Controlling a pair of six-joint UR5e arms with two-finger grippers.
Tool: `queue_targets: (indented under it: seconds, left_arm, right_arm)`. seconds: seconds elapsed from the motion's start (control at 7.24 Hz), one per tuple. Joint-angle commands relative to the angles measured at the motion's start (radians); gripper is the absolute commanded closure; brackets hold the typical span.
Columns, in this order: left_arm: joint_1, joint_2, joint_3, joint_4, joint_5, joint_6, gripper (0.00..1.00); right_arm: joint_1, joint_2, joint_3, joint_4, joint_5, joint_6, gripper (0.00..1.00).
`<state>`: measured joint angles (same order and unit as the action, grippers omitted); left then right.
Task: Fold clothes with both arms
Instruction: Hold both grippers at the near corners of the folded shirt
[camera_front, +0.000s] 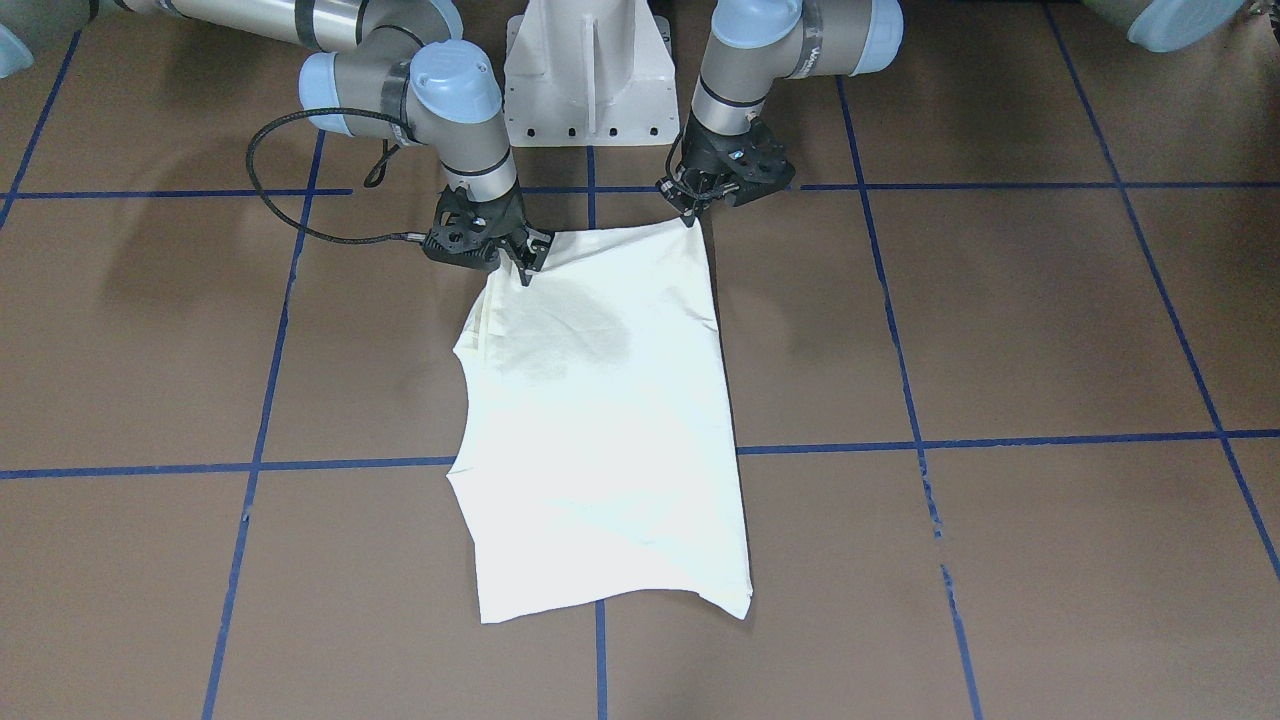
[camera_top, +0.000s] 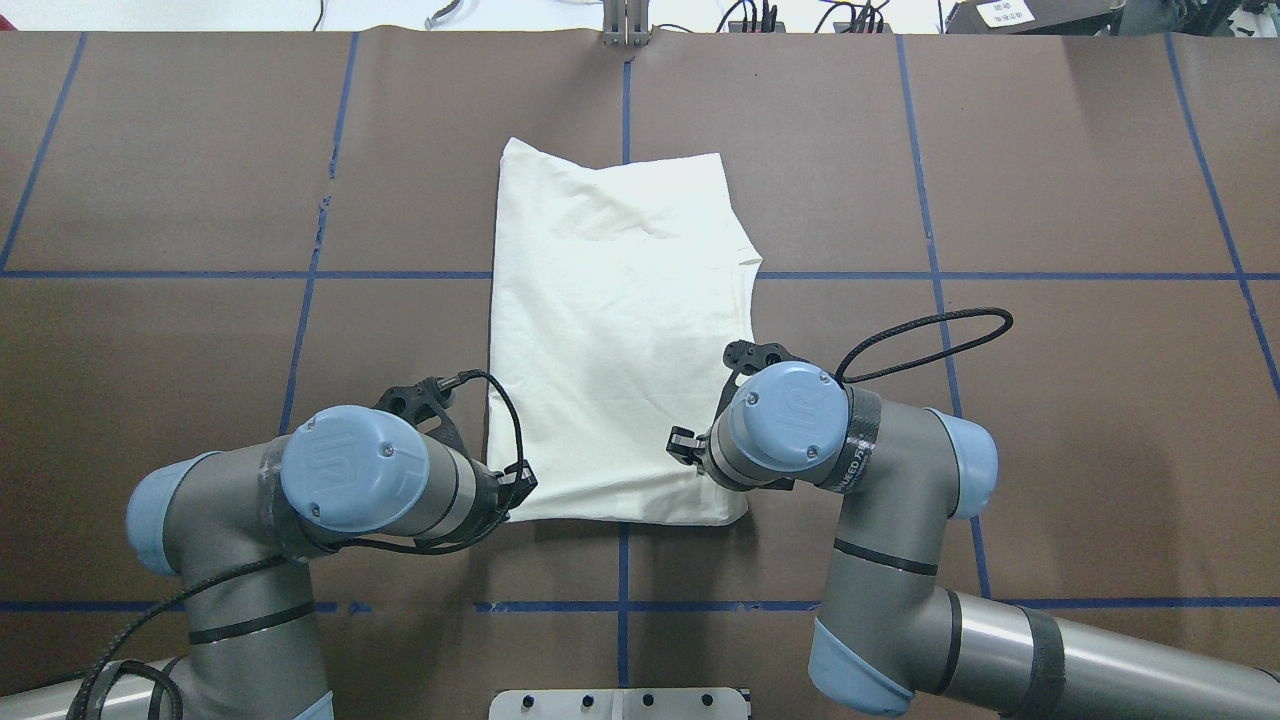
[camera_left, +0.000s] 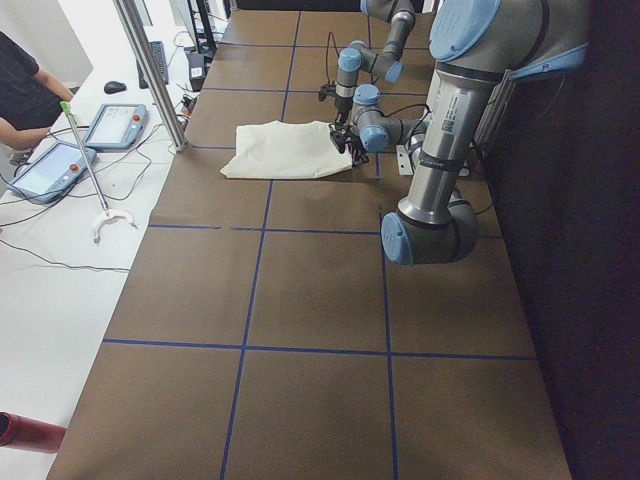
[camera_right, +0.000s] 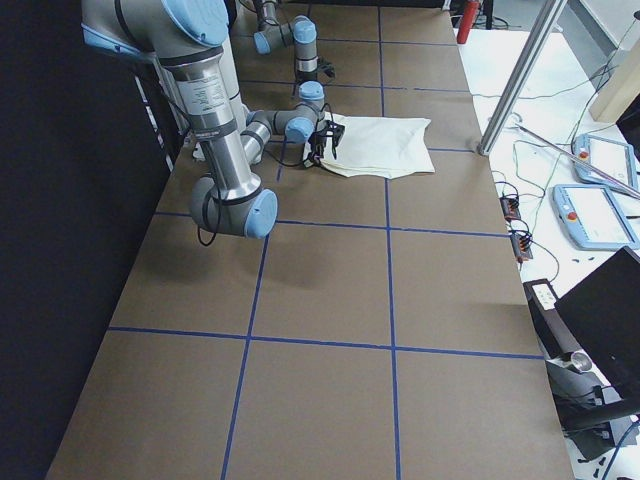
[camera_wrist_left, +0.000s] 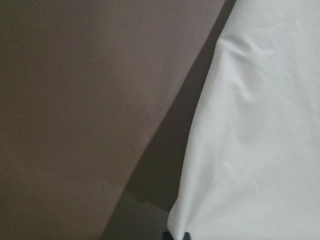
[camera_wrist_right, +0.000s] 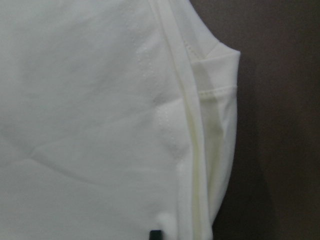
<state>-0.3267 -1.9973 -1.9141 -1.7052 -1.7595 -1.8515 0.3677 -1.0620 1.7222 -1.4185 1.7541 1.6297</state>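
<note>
The cream T-shirt (camera_front: 610, 420) (camera_top: 610, 330) lies plain side up on the brown table, folded into a long narrow strip that runs away from the robot. A faint dark print shadows through near the robot's end. My left gripper (camera_front: 690, 217) (camera_top: 518, 488) is shut on one near corner of the T-shirt. My right gripper (camera_front: 527, 268) (camera_top: 683, 445) is closing on the other near corner. In the left wrist view the cloth (camera_wrist_left: 260, 140) creases toward the fingertips at the bottom edge. The right wrist view shows layered hems (camera_wrist_right: 195, 150) beside its fingertip.
The white pedestal base (camera_front: 590, 80) stands just behind the shirt's near edge. A black cable (camera_top: 920, 340) loops off the right wrist. Blue tape lines (camera_front: 1000, 440) grid the table. A metal pole (camera_left: 150, 75) and a person at tablets (camera_left: 50, 170) are beyond the table's far edge.
</note>
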Motion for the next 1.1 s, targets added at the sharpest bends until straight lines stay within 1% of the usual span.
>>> queue_targets:
  seconds: [0.0, 0.28, 0.41, 0.55, 0.69, 0.83, 0.97]
  left_arm:
    - [0.000, 0.000, 0.001, -0.001, 0.000, 0.000, 1.00]
    - [0.000, 0.000, 0.001, -0.001, 0.000, 0.000, 1.00]
    - [0.000, 0.005, -0.008, 0.001, 0.000, 0.000, 1.00]
    - [0.001, 0.003, -0.013, 0.001, 0.002, 0.000, 1.00]
    - [0.005, 0.009, -0.038, 0.002, 0.003, 0.000, 1.00]
    - [0.027, 0.015, -0.086, 0.006, 0.006, 0.000, 1.00]
    - [0.084, 0.015, -0.118, 0.028, 0.011, -0.002, 1.00]
  right_arm:
    - [0.004, 0.003, 0.000, 0.001, 0.004, -0.002, 0.90]
    - [0.010, 0.013, -0.001, 0.000, 0.013, -0.002, 0.95]
    - [0.028, 0.011, 0.002, 0.003, 0.051, -0.005, 1.00]
    - [0.037, -0.002, 0.038, 0.004, 0.071, -0.007, 1.00]
    - [0.037, -0.030, 0.081, 0.012, 0.073, -0.007, 1.00]
    - [0.021, -0.044, 0.127, 0.015, 0.073, -0.013, 1.00]
    - [0.004, -0.059, 0.176, 0.013, 0.074, -0.013, 1.00]
